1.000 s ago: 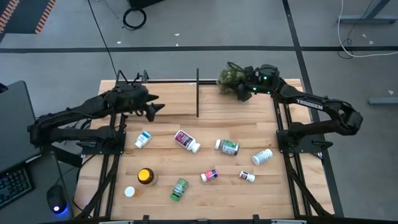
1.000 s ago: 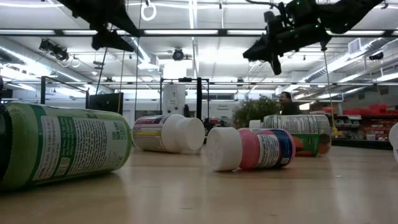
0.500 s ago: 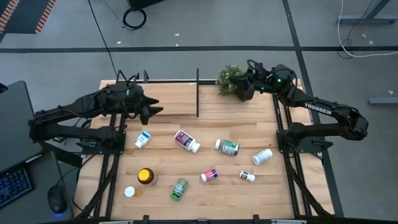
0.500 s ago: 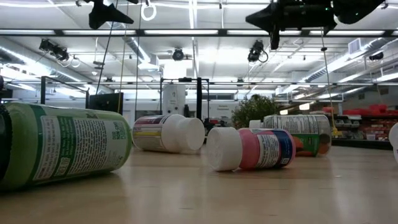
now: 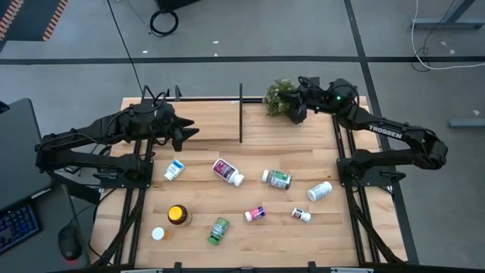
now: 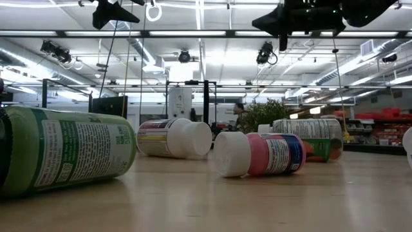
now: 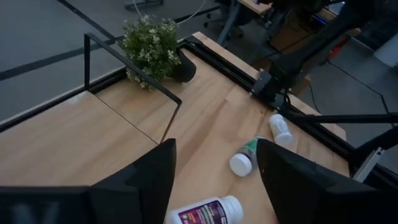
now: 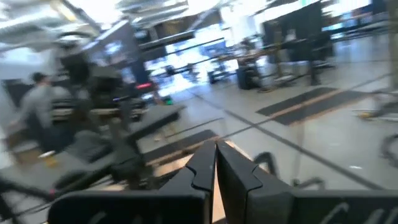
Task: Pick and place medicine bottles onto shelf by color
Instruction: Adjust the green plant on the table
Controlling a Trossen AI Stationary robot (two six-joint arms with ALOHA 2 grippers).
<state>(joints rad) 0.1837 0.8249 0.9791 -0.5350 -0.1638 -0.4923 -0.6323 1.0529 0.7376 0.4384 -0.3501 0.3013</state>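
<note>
**Both grippers raised, every bottle lying loose on the table**

The left gripper [image 5: 184,135] hangs over the shelf [image 5: 204,121], its fingers [image 7: 146,180] parted with nothing between them. Just beyond its tips lies a white bottle with a magenta label [image 7: 204,212], and further out a green-labelled bottle [image 7: 244,160] and a white bottle [image 7: 281,129]. A blue-labelled bottle [image 5: 174,169] lies near, beneath the gripper's arm side. The amber bottle [image 5: 178,215], green bottle [image 5: 219,230] and pink-labelled bottle [image 5: 255,214] lie well apart from it. The right gripper [image 5: 297,112] sits beside the potted plant [image 5: 278,96], fingers [image 8: 235,171] pressed together, empty, all bottles well apart from it
</note>
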